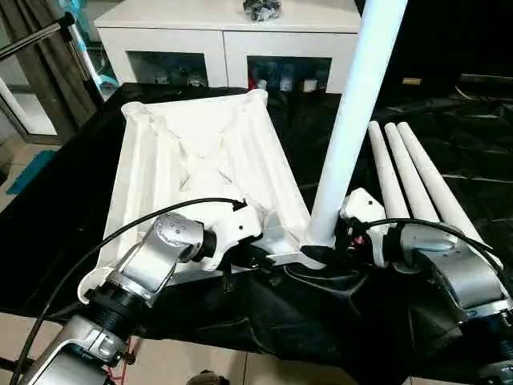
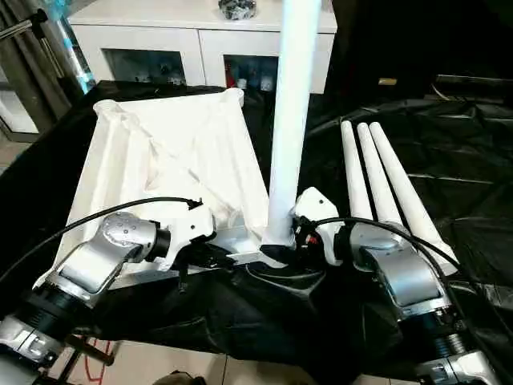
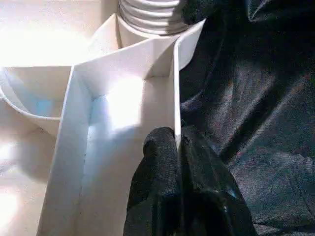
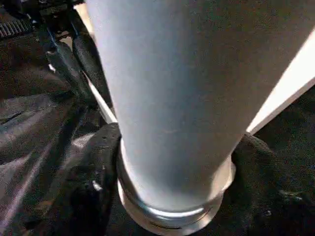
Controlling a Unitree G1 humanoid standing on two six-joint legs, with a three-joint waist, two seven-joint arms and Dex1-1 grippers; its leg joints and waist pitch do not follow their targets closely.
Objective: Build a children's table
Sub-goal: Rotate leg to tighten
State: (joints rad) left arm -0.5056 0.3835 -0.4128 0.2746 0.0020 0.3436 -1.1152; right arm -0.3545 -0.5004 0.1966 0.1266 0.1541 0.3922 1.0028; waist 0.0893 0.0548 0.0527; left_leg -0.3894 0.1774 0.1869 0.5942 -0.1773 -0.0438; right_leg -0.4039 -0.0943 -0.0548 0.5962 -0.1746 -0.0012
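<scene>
The white tabletop [image 1: 200, 152] lies upside down on the black cloth, ribbed underside up. One white leg [image 1: 353, 120] stands upright in its near right corner socket [image 1: 317, 241]. My right gripper [image 1: 337, 241] holds the base of that leg; in the right wrist view a black finger [image 4: 93, 196] presses on each side of the leg [image 4: 172, 98] above its collar. My left gripper [image 1: 260, 258] is shut on the tabletop's near rim, its fingers [image 3: 157, 147] pinching the thin wall [image 3: 174, 88]. Three more legs [image 1: 409, 172] lie side by side on the cloth to the right.
The black cloth [image 1: 321, 321] covers the work surface and hangs over its near edge. A white cabinet with glass doors [image 1: 224, 32] stands behind, a dark object [image 1: 262, 8] on top. A metal stand [image 1: 40, 36] is at far left.
</scene>
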